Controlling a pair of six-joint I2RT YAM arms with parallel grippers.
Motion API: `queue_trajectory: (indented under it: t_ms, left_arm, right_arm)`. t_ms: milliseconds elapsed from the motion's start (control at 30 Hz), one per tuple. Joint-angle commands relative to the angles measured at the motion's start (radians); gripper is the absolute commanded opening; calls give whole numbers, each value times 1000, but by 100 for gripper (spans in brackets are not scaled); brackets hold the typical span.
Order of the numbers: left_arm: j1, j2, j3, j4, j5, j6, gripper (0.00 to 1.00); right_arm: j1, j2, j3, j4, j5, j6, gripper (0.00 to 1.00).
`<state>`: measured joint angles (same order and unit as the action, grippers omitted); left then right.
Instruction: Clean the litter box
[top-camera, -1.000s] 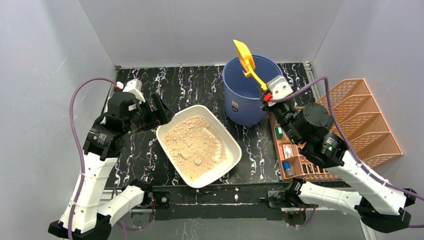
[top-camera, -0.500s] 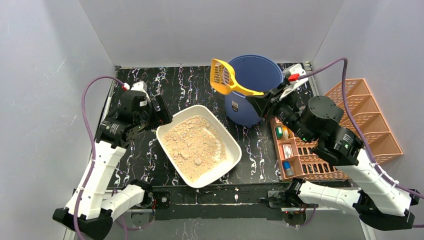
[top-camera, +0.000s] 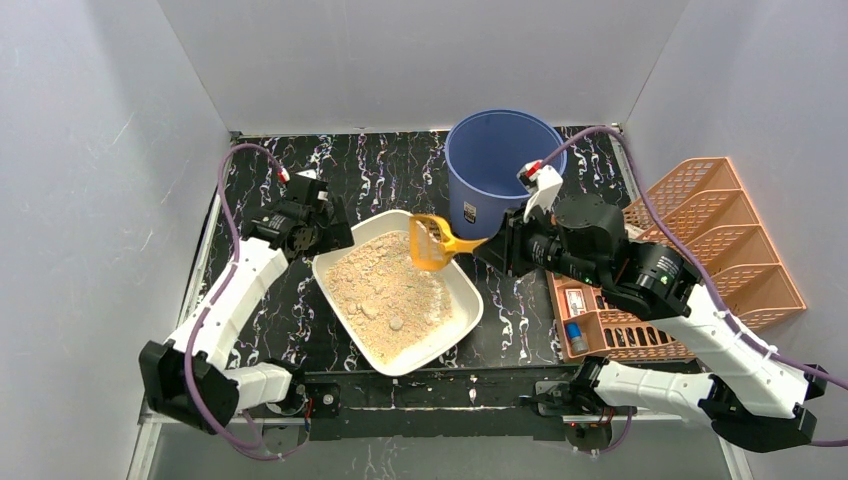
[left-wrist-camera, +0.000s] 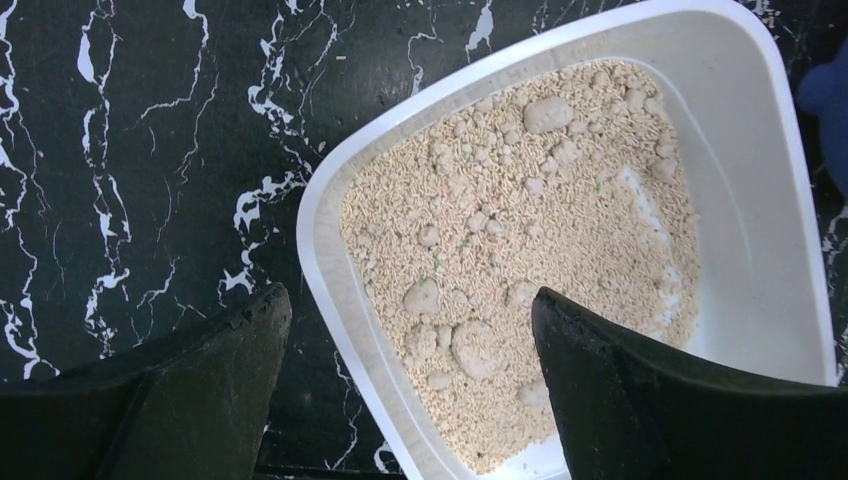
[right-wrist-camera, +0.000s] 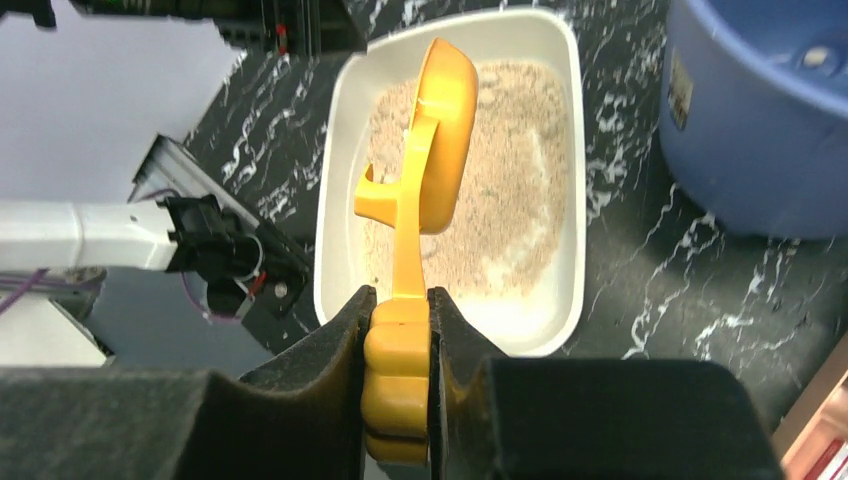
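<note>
The litter box (top-camera: 471, 303), a shallow white tray of tan litter with clumps (left-wrist-camera: 472, 345), lies mid-table. My right gripper (top-camera: 490, 246) is shut on the handle of a yellow slotted scoop (top-camera: 432, 243). The scoop's head hangs over the box's far right part, above the litter. In the right wrist view the scoop (right-wrist-camera: 440, 150) points away over the litter box (right-wrist-camera: 340, 200), its handle pinched in the right gripper (right-wrist-camera: 398, 310). My left gripper (top-camera: 330, 225) is open at the box's far left corner. In its wrist view the left gripper (left-wrist-camera: 410, 298) straddles the rim (left-wrist-camera: 330, 290), holding nothing.
A tall blue bucket (top-camera: 495, 170) stands just behind and right of the box, close to the right gripper. An orange-pink lattice rack (top-camera: 720, 240) with small items fills the right side. Grey walls enclose the black marbled table (top-camera: 270, 320).
The right arm swung the scoop from above the bucket down and left to over the litter box. The left arm moved down, its gripper staying open at the box's corner.
</note>
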<state>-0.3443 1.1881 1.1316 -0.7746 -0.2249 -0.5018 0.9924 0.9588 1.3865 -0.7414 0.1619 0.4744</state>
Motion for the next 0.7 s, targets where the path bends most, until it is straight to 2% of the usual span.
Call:
queue_trajectory:
  t_ms: [0,233,667]
  left_arm:
    - [-2,69,-1,48,-66,36,87]
    - [-2,247,36,77,-157,102,86]
    - [-1,479,91,113,-158,209,72]
  right_arm:
    - [-1,6,-5,-97,-73,57,1]
    - [0,39,-21,-158,-109,55,1]
    - [-1,55,-70,-138,-154,85,1]
